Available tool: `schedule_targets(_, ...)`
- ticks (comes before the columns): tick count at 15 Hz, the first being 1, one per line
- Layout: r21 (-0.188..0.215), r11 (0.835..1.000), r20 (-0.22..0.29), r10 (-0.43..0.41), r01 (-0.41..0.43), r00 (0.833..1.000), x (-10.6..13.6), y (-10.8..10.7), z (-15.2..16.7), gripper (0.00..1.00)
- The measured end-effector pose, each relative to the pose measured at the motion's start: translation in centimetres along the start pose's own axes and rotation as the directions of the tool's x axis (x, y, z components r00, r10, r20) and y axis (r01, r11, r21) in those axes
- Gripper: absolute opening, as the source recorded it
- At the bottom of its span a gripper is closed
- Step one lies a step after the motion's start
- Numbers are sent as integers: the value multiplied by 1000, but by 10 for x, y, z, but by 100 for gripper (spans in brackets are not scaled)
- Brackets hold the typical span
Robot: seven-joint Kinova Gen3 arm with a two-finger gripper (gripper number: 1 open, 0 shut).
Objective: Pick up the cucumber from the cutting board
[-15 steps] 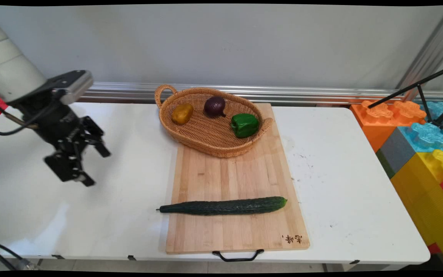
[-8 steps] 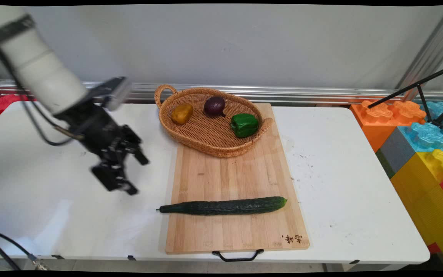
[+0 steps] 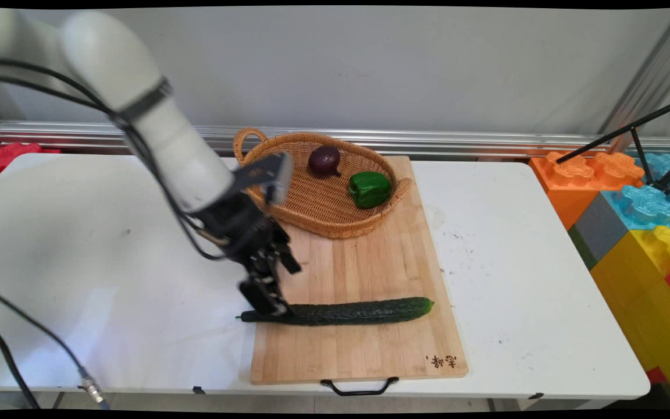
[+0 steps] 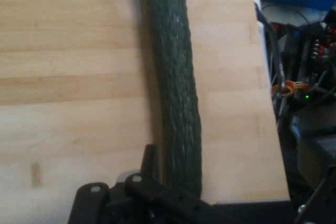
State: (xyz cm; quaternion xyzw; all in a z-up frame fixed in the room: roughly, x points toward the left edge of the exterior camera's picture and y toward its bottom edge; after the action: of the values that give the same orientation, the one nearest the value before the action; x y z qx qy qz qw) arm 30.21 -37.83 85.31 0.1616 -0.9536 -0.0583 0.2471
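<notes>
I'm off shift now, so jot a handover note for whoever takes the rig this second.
Tool: down at the cucumber's stem end, at the board's left edge; it is open.
Cucumber: lying across the board's near part.
Basket: on the board's far end, holding an onion and a green pepper.
Nothing is lifted.

My hand (image 3: 274, 291) is over the cucumber's (image 3: 346, 311) left end on the board (image 3: 364, 262); the basket (image 3: 317, 203) sits behind.
</notes>
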Motion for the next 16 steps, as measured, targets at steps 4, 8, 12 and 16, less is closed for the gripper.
schedule_targets(4, 11, 1000, 4, 2, -2, 1000, 16, -5, 39, 100)
schedule_targets(8, 25, 1000, 13, -5, 5, 1000, 27, -12, 77, 100)
schedule_targets(12, 40, 999, 20, -13, 12, 1000, 36, -19, 102, 100)
schedule_targets(16, 44, 999, 22, -17, 16, 1000, 41, -21, 112, 0)
